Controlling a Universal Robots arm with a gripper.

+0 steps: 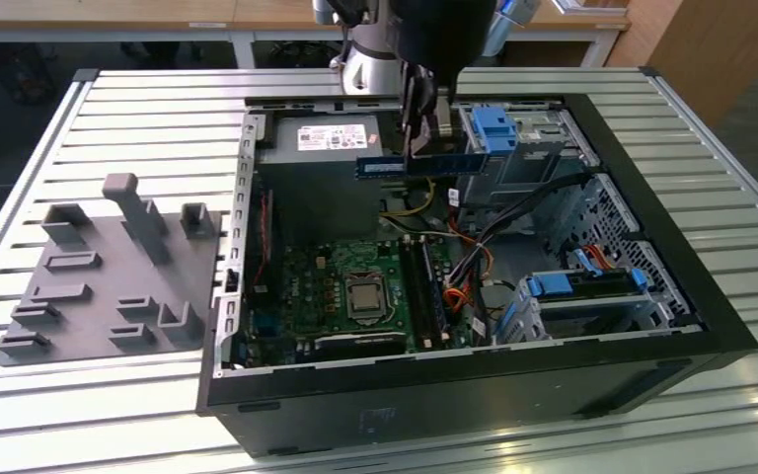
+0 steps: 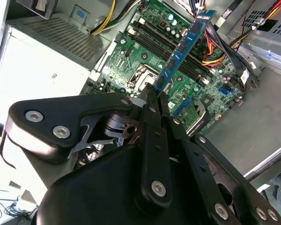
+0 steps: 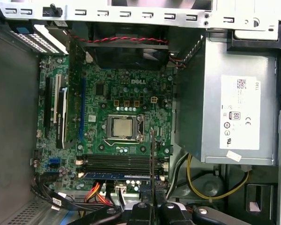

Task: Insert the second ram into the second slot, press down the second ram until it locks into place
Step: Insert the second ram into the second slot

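My gripper (image 1: 418, 148) is shut on the second ram (image 1: 413, 166), a thin blue stick with a pale label, held level above the open computer case (image 1: 485, 395), over its far part. In the second wrist view the fingers (image 2: 152, 110) clamp the middle of the ram (image 2: 182, 49), which juts out over the green motherboard (image 2: 131, 56). In the first wrist view the ram (image 3: 152, 154) shows edge-on, crossing high above the black memory slots (image 3: 117, 162). A blue stick (image 3: 114, 175) lies seated in the slot nearest my gripper (image 3: 152, 206).
A grey power supply (image 3: 234, 108) sits beside the slots, with yellow and black cables (image 3: 192, 180) under it. The processor socket (image 3: 123, 127) is mid-board. Drive bays with blue latches (image 1: 492, 128) and orange cables (image 1: 458, 296) stand at the exterior view's right. A grey fixture plate (image 1: 103, 276) lies outside the case.
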